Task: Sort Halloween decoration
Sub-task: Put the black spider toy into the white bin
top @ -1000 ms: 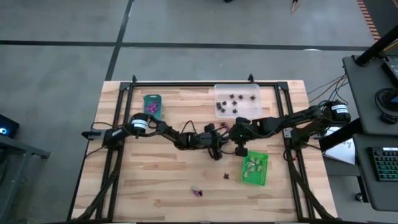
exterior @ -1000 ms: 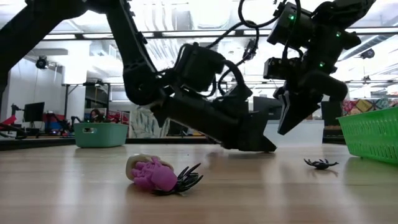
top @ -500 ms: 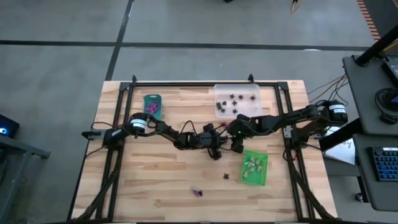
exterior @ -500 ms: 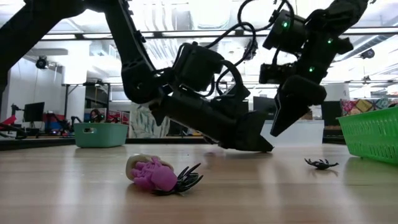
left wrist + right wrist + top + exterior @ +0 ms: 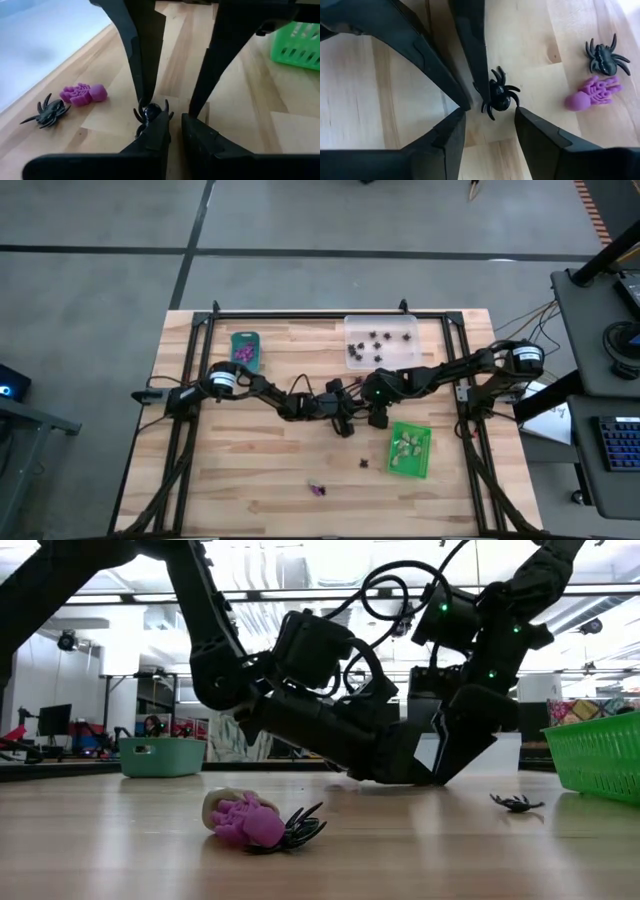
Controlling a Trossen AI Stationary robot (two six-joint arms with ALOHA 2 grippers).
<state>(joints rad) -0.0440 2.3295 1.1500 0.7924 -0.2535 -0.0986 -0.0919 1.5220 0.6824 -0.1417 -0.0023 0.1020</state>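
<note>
A black plastic spider [image 5: 499,95] lies flat on the wooden table at its middle; it also shows in the left wrist view [image 5: 150,112]. My left gripper [image 5: 175,127] reaches in from the table's left, low and slanting, its fingers a narrow gap apart, and the spider lies just outside one of its fingers. My right gripper [image 5: 490,112] comes in from the table's right, open, with its fingertips down at the table on either side of the spider and of my left fingertips. In the high view the two grippers meet at the middle, left [image 5: 350,423] and right [image 5: 378,418]. My left gripper has the outer side of one fingertip [image 5: 480,87] against the spider's side [image 5: 490,97], coming at it low from the table's left. The spider lies flat on the table. My right gripper stands around the spider; I cannot tell whether it touches it.
A clear tray [image 5: 405,330] with black spiders stands at the far middle, a teal tray [image 5: 245,338] with purple pieces at the far left, a bright green tray [image 5: 424,452] with pale pieces at the near right. Loose pieces lie near the front: a black one [image 5: 363,463] and a purple and black cluster [image 5: 317,490].
My right gripper has come down from above the table and moved toward the table's left, toward my left gripper, until its fingertips stand at the table around the spider.
</note>
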